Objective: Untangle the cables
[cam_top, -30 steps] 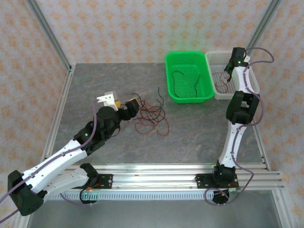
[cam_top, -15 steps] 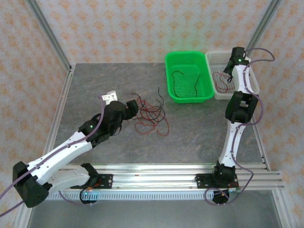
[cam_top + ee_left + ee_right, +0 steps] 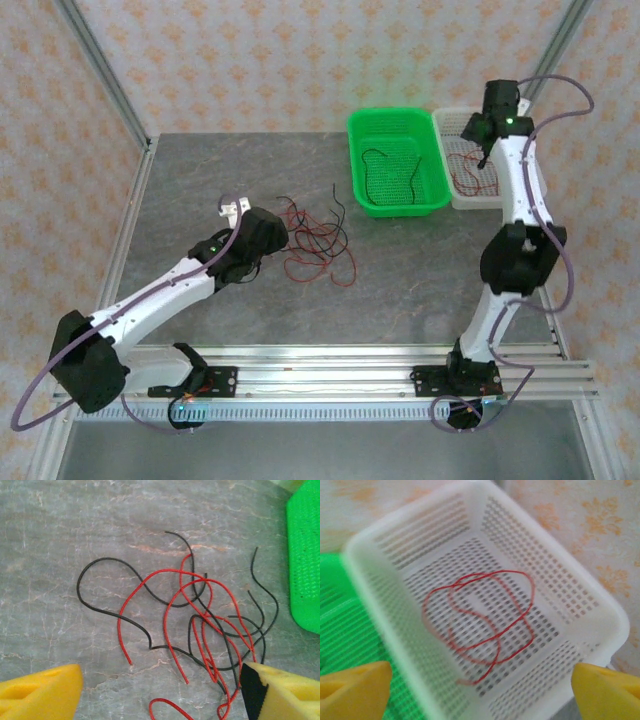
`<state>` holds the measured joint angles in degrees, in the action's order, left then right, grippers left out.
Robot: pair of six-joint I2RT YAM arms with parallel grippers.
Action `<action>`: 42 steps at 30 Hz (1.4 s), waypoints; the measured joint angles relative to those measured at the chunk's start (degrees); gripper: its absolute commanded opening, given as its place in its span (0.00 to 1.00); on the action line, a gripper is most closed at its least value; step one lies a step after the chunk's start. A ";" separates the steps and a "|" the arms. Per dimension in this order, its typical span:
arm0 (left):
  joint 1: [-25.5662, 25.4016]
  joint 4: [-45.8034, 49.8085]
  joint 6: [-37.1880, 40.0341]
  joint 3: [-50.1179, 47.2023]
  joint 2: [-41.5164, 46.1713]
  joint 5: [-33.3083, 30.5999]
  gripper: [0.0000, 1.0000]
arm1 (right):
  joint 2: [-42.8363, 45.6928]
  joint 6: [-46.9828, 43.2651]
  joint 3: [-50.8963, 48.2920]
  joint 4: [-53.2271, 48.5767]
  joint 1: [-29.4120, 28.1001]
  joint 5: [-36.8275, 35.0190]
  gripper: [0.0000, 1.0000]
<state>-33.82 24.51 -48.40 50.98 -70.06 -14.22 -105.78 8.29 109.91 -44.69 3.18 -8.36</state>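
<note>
- Left gripper (image 3: 161, 675): spread wide, nothing held; yellow fingers (image 3: 42, 692) at 8 and 4 o'clock of the left wrist view.
- Tangle of red and black cables (image 3: 200, 615): flat on the table (image 3: 60, 530), from centre out to 5 o'clock, ahead of and between the fingers. Lowest red loops just beside the 4 o'clock finger; contact not clear.
- Top view: left gripper (image 3: 272, 228) well above the table, tangle (image 3: 315, 240) just beside it at 3 o'clock.
- Right gripper (image 3: 481, 672): also spread wide, nothing held, above the white basket (image 3: 600, 605).
- Red cable (image 3: 480, 620): loose loops on the white basket's floor, at 12 o'clock from the fingertip gap, apart from the fingers.
- Green basket (image 3: 352, 125): at 1 o'clock of the tangle, well apart; a black cable (image 3: 385, 165) inside.
- White basket (image 3: 455, 113): just beside the green one at 3 o'clock, right gripper (image 3: 482, 150) over it.
</note>
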 measured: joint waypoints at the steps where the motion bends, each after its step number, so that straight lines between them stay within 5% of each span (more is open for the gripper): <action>1: 0.74 -0.52 -0.31 -0.50 -0.50 0.57 0.80 | 3.91 -0.11 -4.22 1.36 -1.90 0.72 0.89; 12: 7.78 -10.36 -3.43 -4.66 -10.10 10.05 0.77 | 28.22 1.66 -37.29 9.68 -14.64 6.88 0.81; 25: 9.57 -20.70 -5.18 -4.52 -22.51 12.94 0.61 | 33.29 4.68 -47.54 13.27 -19.17 8.20 0.76; 42: 9.62 -26.34 -5.44 -2.69 -25.81 13.62 0.00 | 36.74 6.97 -50.51 13.94 -20.76 9.55 0.61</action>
<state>-24.21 -1.83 -53.84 48.29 -95.88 -0.60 -69.04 15.27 59.40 -30.74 -17.58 1.19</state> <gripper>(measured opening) 0.041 0.617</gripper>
